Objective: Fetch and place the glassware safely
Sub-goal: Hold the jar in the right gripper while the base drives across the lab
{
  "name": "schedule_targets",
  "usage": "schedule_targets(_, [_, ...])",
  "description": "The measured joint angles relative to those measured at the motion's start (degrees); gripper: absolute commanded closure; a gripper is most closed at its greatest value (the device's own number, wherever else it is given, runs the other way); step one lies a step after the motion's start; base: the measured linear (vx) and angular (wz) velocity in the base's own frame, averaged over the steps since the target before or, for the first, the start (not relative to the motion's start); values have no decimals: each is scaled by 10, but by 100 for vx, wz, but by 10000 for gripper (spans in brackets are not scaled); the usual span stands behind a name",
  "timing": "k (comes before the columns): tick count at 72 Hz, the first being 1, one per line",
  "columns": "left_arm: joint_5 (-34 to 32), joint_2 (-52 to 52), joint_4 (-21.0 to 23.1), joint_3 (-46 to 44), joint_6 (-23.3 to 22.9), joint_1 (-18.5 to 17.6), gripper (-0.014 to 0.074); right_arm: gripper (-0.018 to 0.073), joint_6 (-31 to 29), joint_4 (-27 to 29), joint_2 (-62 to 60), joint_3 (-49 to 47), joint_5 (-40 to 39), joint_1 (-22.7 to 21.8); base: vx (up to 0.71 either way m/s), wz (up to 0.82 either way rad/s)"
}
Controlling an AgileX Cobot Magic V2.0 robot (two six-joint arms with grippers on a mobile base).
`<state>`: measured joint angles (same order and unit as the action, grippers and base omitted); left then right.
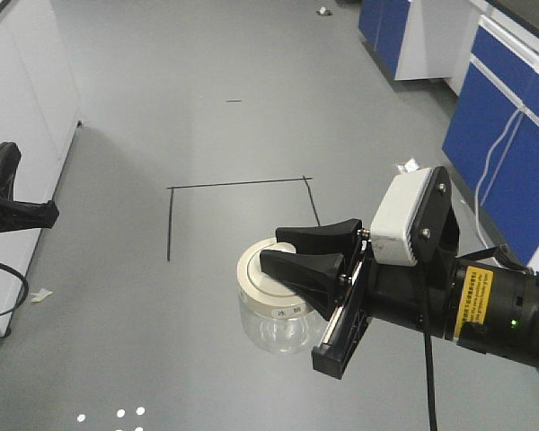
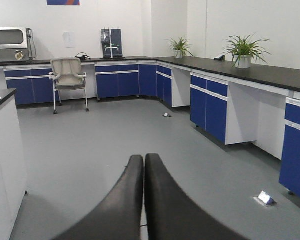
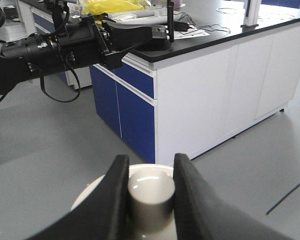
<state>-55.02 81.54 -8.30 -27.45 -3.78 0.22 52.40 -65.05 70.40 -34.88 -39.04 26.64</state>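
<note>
The glassware is a squat clear jar with a cream-white lid bearing a small label. It hangs above the grey floor in the front view. My right gripper reaches in from the right, shut on the lid's central knob. In the right wrist view both black fingers press the knob's sides, and the lid rim shows below. My left gripper sits at the left edge, far from the jar. Its fingertips are pressed together around nothing. The right wrist view shows the left gripper beside a counter.
Black tape lines mark a rectangle on the floor behind the jar. Blue cabinets line the right side, a white cabinet the left. A black-topped bench stands ahead of the right wrist. A chair stands far back.
</note>
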Motion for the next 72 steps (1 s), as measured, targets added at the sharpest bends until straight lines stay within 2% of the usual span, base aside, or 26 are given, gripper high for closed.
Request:
schedule_targets(33, [0,0,0,0,0,0,603,563,0,0,0,0,-1,0,20,19])
schedule_targets(72, [0,0,-1,0,0,0,603,563,0,0,0,0,-1,0,42,-15])
